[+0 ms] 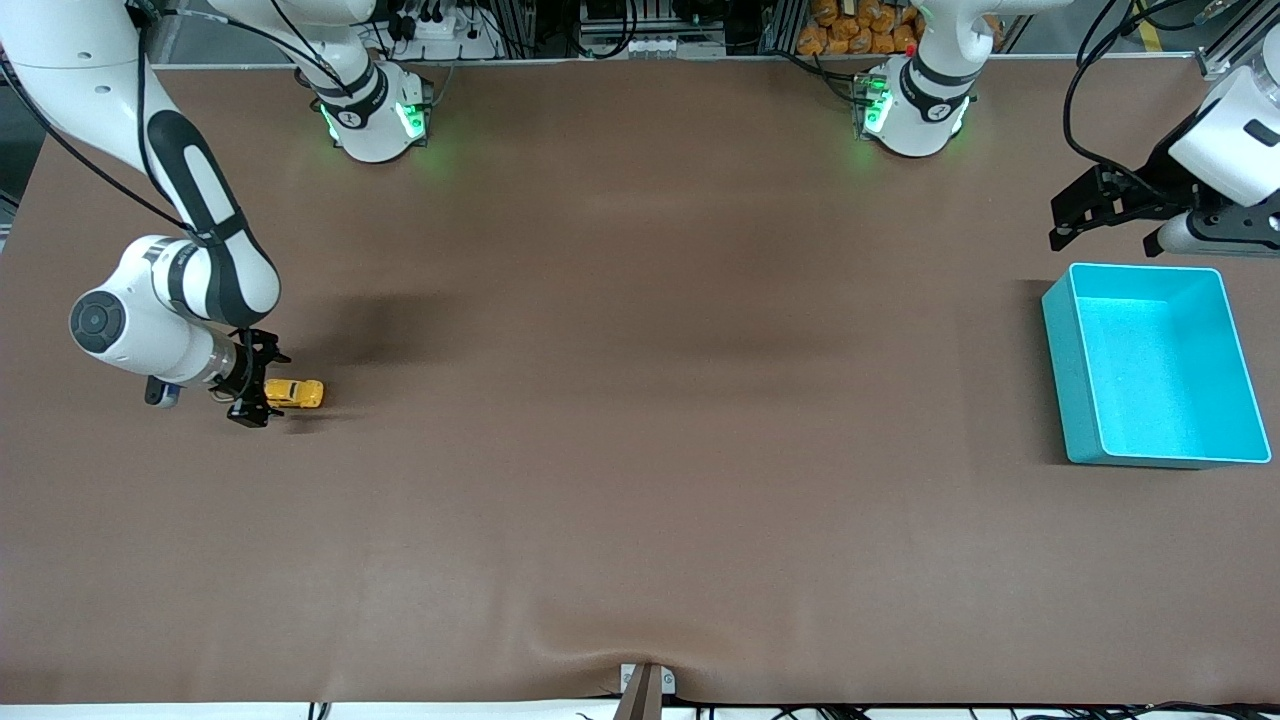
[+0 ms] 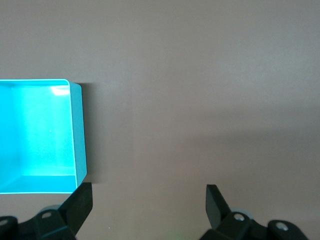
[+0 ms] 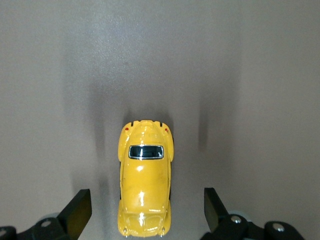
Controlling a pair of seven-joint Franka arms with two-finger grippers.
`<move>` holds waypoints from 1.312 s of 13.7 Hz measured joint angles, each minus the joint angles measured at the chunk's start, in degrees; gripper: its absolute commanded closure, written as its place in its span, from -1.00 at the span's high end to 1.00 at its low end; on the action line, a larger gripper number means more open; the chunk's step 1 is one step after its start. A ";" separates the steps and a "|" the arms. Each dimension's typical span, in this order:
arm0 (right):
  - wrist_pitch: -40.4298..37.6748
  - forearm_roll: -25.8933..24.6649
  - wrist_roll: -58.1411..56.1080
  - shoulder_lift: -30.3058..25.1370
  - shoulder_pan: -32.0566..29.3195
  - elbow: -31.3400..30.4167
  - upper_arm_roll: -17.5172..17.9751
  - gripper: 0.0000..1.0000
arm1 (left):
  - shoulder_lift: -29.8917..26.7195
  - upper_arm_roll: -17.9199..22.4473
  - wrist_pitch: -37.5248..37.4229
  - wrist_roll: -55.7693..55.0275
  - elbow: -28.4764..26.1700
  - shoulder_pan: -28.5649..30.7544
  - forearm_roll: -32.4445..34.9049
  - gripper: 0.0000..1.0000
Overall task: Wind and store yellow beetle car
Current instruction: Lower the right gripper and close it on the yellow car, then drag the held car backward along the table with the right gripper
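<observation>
**A:** Start nearest the front camera. What do you have at the right arm's end of the table?

**B:** You have the yellow beetle car [image 1: 295, 393] sitting on its wheels on the brown table [image 1: 640, 450], with the right gripper [image 1: 252, 390] low down at one end of it. In the right wrist view the car [image 3: 145, 182] lies between the two fingertips [image 3: 77, 210], and its long axis points straight away from the wrist, so the jaws straddle its width. They stand apart with a clear gap on each flank and touch nothing.

**A:** So which way should you close?

**B:** Across the narrow body, I'd judge. You are lined up on the centre already, though only one end of the car is between the fingers. Slide a little further along its length if you want the grip over the wheels for winding.

**A:** And farther from the camera?

**B:** The turquoise bin [image 1: 1150, 365] stands at the left arm's end, well apart from the car. The left gripper [image 1: 1075, 215] waits in the air beside the bin's rim [image 2: 77, 135], jaws released and holding nothing.

**A:** Which arm is nearer the car?

**B:** Your right one, by far. The left is placed for the bin.
</observation>
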 measured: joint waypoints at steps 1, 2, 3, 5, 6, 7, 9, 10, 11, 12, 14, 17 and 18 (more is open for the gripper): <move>1.32 0.00 0.02 0.19 0.00 -0.69 -0.01 0.66 | 0.00 0.01 0.02 0.00 0.00 0.01 0.00 1.00; 2.17 0.00 0.03 0.29 0.00 -1.37 -0.01 0.65 | 0.00 0.01 0.04 0.00 0.00 0.01 0.00 1.00; 2.46 0.00 0.17 0.30 0.00 -1.76 -0.01 0.59 | 0.00 0.01 0.06 0.00 0.00 0.01 0.00 1.00; 2.54 0.00 0.70 0.28 0.00 -1.81 -0.03 0.58 | 0.00 0.01 0.08 0.00 0.00 0.01 0.00 1.00; 2.55 0.00 0.86 0.28 0.00 -1.81 -0.02 0.58 | 0.00 0.02 0.10 0.00 0.00 0.02 0.00 1.00; 2.55 0.00 1.05 0.27 0.00 -1.80 -0.02 0.58 | 0.00 0.04 0.12 0.00 0.00 0.06 0.00 1.00; 2.19 0.00 1.46 0.09 0.00 -1.79 -0.01 0.52 | 0.18 0.06 0.14 0.00 -0.01 0.17 0.00 1.00; 1.83 0.00 1.60 -0.12 0.01 -1.77 0.02 0.51 | 0.38 0.06 0.17 0.00 -0.01 0.19 0.00 1.00; 1.66 0.00 1.64 -0.33 0.01 -1.77 0.03 0.44 | 0.54 0.06 0.21 0.00 -0.01 0.19 0.00 1.00; 1.61 0.00 1.67 -0.50 0.01 -1.77 0.03 0.36 | 0.66 0.06 0.24 0.00 -0.01 0.19 0.00 1.00; 1.61 0.00 1.70 -0.58 0.01 -1.78 0.05 0.17 | 0.75 0.03 0.30 0.00 -0.01 0.15 0.00 1.00; 1.62 0.00 1.71 -0.64 0.04 -1.73 0.08 -0.61 | 0.75 0.04 0.32 0.00 -0.01 0.18 0.00 1.00; 1.61 0.00 1.76 -0.72 0.05 -1.69 0.09 -0.64 | 0.75 0.05 0.32 0.00 -0.01 0.19 0.00 1.00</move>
